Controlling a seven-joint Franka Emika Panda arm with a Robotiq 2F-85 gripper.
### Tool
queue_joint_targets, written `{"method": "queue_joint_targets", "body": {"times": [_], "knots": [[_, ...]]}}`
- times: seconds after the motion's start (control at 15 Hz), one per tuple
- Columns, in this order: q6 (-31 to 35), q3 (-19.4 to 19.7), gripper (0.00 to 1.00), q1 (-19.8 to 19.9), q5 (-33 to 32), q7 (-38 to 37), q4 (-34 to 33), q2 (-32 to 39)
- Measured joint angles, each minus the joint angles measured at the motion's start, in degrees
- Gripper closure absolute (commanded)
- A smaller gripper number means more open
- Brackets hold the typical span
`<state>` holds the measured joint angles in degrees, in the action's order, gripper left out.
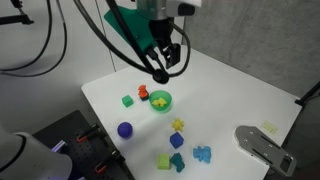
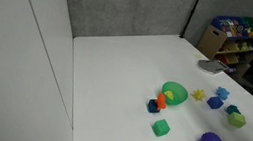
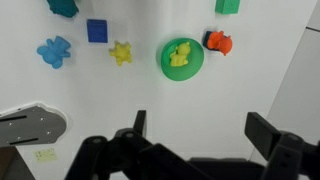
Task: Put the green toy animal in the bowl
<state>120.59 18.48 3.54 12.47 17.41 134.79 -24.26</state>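
The end effector [image 3: 200, 128] hung above the white surface [image 1: 230, 100], jaws spread wide and gripping nothing. The bowl [image 3: 182, 58] held a yellowish toy [image 3: 180, 54]. The green toy animal [image 3: 62, 6] lay on the surface, well apart from the bowl.

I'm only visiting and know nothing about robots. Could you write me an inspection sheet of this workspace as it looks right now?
Surface: white table, toys scattered on it.
Job's things: green toy animal lies on the table, well apart from the bowl; a yellow-green piece lies in the bowl.
Clutter: orange toy next to the bowl, yellow toy, blue block, blue toy animal, green block, purple ball, grey object.
Grippers: gripper open, empty, above the table.
Cables: black cables hang by the arm.
Surroundings: grey wall, shelf of colourful items.
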Motion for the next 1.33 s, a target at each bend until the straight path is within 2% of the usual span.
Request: {"method": "queue_joint_targets", "body": {"times": [0.53, 1.0, 1.33], "knots": [[7.81, 4.81, 0.00, 3.41, 7.84, 6.06, 1.48, 10.80], [16.89, 5.05, 0.00, 7.73, 11.50, 7.96, 2.04, 21.93], [21.47, 3.80, 0.00, 11.40, 11.72, 8.20, 2.06, 29.18]]}}
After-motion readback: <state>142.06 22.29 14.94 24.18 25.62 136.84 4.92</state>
